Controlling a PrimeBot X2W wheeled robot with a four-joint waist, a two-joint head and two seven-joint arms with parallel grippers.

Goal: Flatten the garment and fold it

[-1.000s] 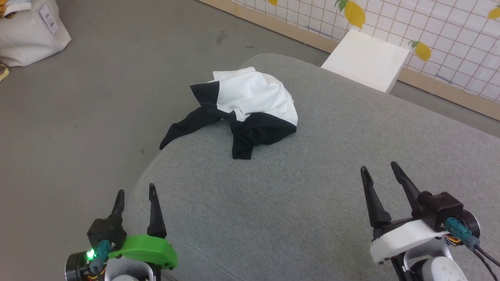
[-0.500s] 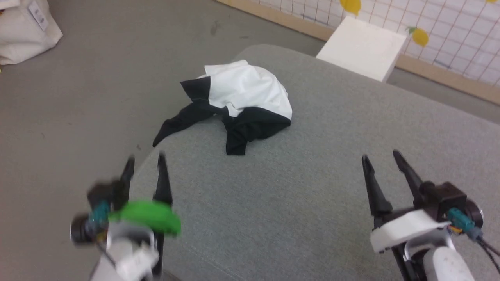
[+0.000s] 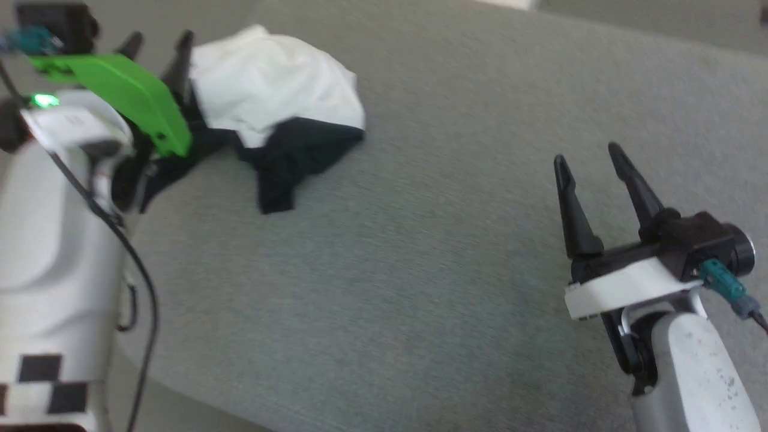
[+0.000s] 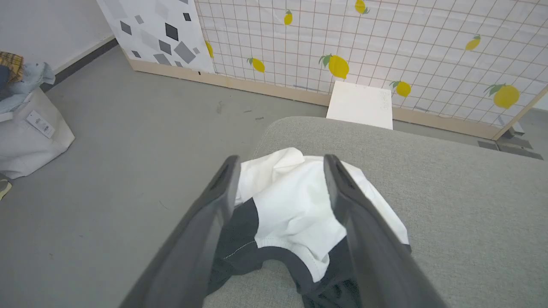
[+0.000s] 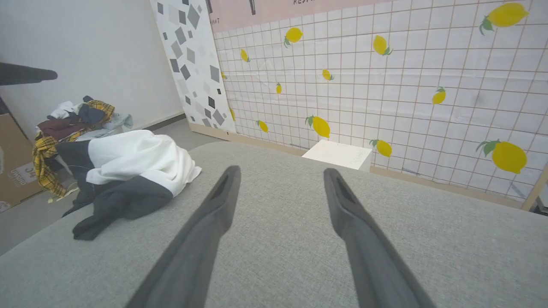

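The head view is blurred; the left pincer point(image 3: 157, 42) and its green mount point(image 3: 120, 90) cover the garment's point(image 3: 270, 90) black sleeve side — contact cannot be told. The left wrist view's bottom edge crops its dark folds.

Number 34 on cardboard box point(image 5: 12, 177), cropped lettering on pink board point(image 5: 342, 6) illegible, bag tag point(image 4: 39, 124) print too small

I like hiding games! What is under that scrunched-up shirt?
The shirt lies bunched on the grey cushion, near its edge. The cushion shows in front of it and to its right. Whether anything hides beneath the folds cannot be seen.
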